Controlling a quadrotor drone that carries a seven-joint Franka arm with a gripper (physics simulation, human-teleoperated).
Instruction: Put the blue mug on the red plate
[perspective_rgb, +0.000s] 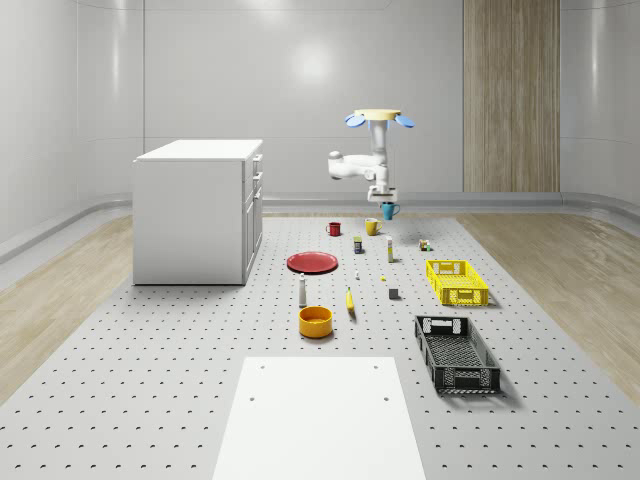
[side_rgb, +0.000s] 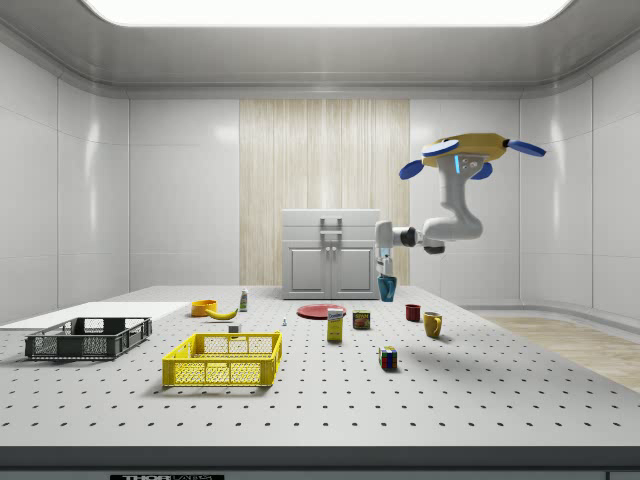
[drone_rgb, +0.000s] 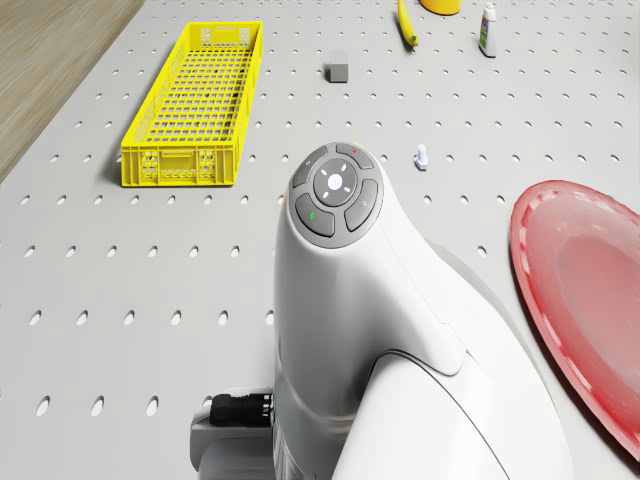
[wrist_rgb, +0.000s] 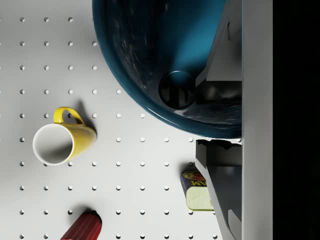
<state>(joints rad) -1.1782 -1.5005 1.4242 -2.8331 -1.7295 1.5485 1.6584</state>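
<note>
While the drone (perspective_rgb: 378, 117) hovers above the far part of the worktop (perspective_rgb: 200, 380), we see its end effector (perspective_rgb: 386, 205) clamped on the blue mug's (perspective_rgb: 389, 210) rim, carrying it clear of the surface. Below it stands a yellow mug (perspective_rgb: 372, 227), with a red mug (perspective_rgb: 334, 229) nearby. The red plate (perspective_rgb: 312, 262) lies nearer the cabinet (perspective_rgb: 198, 210).

Pale panelled walls, wood wall panel (perspective_rgb: 510, 95), white cabinet (perspective_rgb: 198, 210), perforated worktop (perspective_rgb: 150, 380).
</note>
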